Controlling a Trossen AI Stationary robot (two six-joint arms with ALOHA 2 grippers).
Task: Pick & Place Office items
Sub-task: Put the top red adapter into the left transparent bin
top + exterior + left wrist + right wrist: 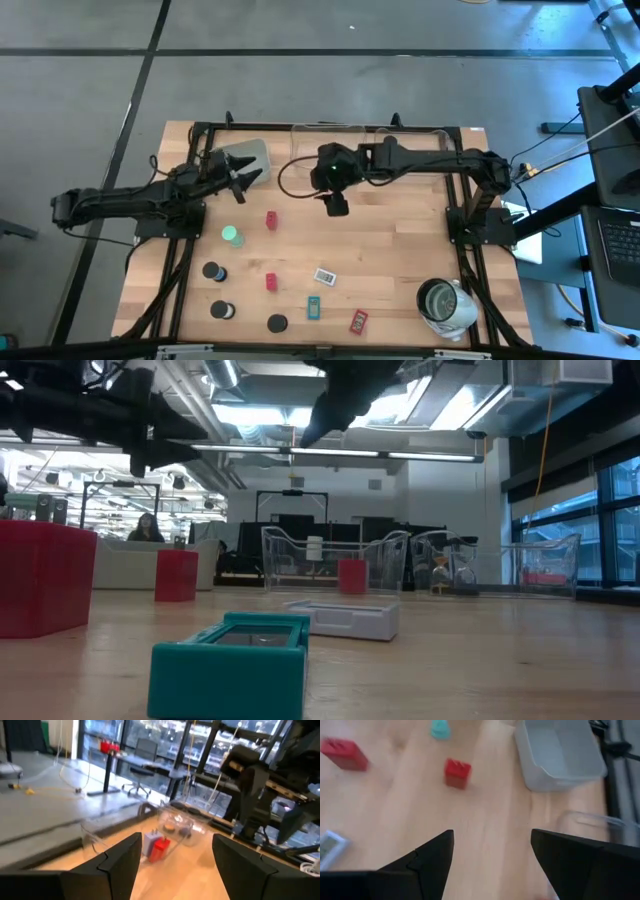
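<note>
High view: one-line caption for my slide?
Both open grippers, left and right, hover above office items scattered on the table.

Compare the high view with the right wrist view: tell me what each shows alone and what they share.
Only the high view shows both arms, with the left gripper open beside the grey tray and the right gripper open over the table's middle, plus three black round caps, the teal rectangle and the silvery-white round container at the near right corner.

Only the right wrist view shows the grey tray's bare inside up close.

Both show the two red blocks, the green disc, the white rectangle and the clear tray.
</note>
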